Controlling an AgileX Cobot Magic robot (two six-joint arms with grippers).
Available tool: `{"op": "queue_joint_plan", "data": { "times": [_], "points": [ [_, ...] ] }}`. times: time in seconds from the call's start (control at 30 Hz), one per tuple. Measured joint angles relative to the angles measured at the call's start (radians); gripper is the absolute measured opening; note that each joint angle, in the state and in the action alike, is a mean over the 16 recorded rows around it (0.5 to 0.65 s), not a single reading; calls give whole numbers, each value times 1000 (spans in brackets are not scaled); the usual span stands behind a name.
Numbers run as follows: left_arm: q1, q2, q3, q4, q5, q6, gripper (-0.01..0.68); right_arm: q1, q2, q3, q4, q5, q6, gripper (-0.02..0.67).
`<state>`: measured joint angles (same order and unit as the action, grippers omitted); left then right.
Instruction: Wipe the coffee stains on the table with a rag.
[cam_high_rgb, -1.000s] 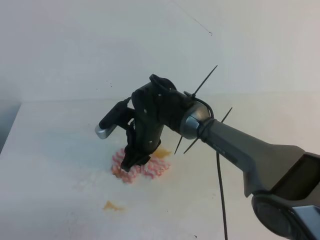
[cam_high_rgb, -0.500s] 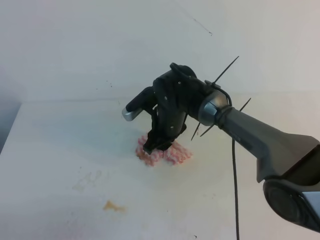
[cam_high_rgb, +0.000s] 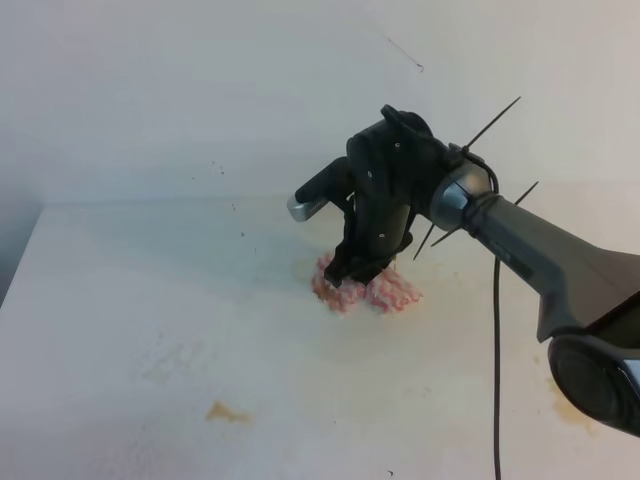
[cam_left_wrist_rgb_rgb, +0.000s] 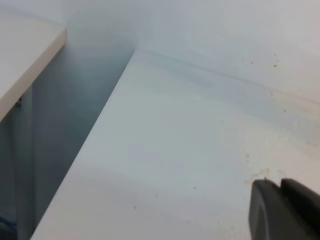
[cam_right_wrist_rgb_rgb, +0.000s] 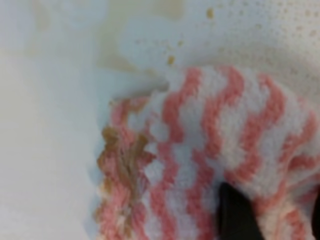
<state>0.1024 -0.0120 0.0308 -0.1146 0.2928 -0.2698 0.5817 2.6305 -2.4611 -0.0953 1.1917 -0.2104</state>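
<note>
right end effector (cam_high_rgb: 350, 272) pinching the crumpled pink-and-white striped rag (cam_high_rgb: 368, 291) has dragged it right across the white table (cam_high_rgb: 120, 300), clearing the big patch. small tan coffee blotch (cam_high_rgb: 227, 411) still waits.

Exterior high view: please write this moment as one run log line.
phase: wiping | right gripper: pressing rag on table | rag edge: brown-stained | small coffee stain: not yet wiped | left gripper: partly visible, idle

No legible text, seemingly, anywhere.
</note>
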Motion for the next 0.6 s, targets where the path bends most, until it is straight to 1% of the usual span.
{"op": "queue_joint_plan", "data": {
  "times": [0.13,0.27,0.6],
  "points": [
    [0,-5,0,0,0,0,0,4,0,0,-6,3,-2,307],
    [0,-7,0,0,0,0,0,29,0,0,-10,6,-5,300],
    [0,-14,0,0,0,0,0,154,0,0,15,12,-15,291]
  ]
}}
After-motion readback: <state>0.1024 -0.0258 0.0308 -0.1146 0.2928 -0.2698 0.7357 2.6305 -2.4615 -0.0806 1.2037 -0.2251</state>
